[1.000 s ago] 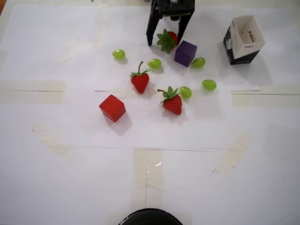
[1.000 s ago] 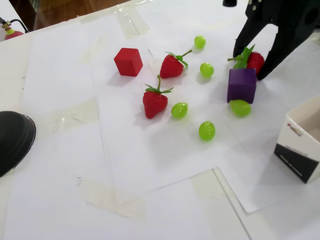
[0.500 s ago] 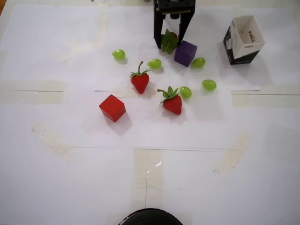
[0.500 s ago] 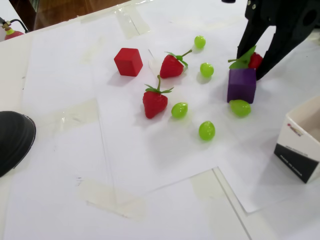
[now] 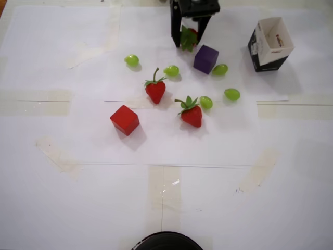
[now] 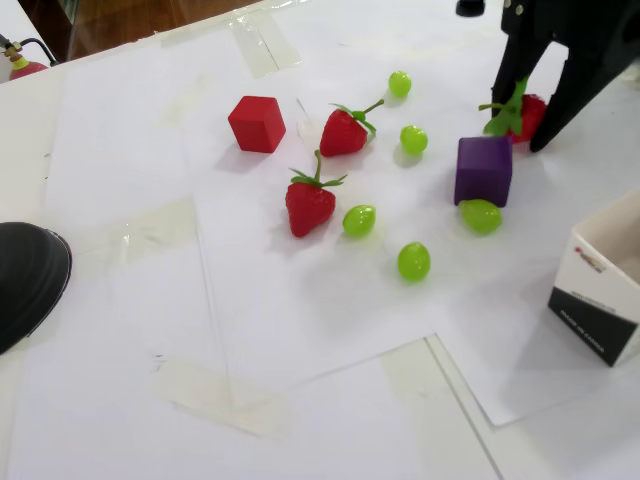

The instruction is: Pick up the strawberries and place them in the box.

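A: What does the black gripper (image 6: 533, 122) have hold of?

B: Its two fingers are closed around a red strawberry (image 6: 526, 116) with green leaves. In the fixed view the fruit sits between the fingers just behind a purple cube (image 6: 484, 170). Whether it is lifted clear of the paper cannot be told. In the overhead view the gripper (image 5: 190, 41) is at the top centre, with the strawberry (image 5: 189, 37) between its fingers.

A: Where are the other strawberries?

B: Two lie on the white paper covering the worktop (image 5: 78, 208). In the overhead view one strawberry (image 5: 155, 89) is near the middle and another strawberry (image 5: 191, 114) lies lower and to its right, beside a green grape (image 5: 206, 102). A red cube (image 5: 125, 120) sits to their left.

A: And the box?

B: The box (image 5: 269, 44), dark outside and white inside, stands open at the upper right in the overhead view, well apart from the gripper. More grapes lie scattered between them.
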### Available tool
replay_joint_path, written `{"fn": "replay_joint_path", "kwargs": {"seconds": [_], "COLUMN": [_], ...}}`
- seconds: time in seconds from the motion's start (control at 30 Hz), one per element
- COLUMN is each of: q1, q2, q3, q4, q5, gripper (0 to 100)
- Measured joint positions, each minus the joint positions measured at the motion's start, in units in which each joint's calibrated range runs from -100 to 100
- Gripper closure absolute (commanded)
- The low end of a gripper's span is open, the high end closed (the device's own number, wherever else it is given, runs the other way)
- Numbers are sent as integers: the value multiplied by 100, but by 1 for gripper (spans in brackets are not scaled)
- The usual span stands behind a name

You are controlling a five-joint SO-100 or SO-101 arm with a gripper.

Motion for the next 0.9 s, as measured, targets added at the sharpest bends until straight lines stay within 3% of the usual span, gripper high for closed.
{"fn": "replay_joint_path", "kwargs": {"seconds": [0.23, 0.4, 0.6, 0.9], "q1": [202, -142, -944, -2292], "q2": [64, 582, 1408, 3108], "q3": [-2127, -3738, -5050, -5747], "q4": [2198, 3146, 3233, 2213], "q5": [332, 391, 391, 386], "gripper": [86, 86, 86, 86]}}
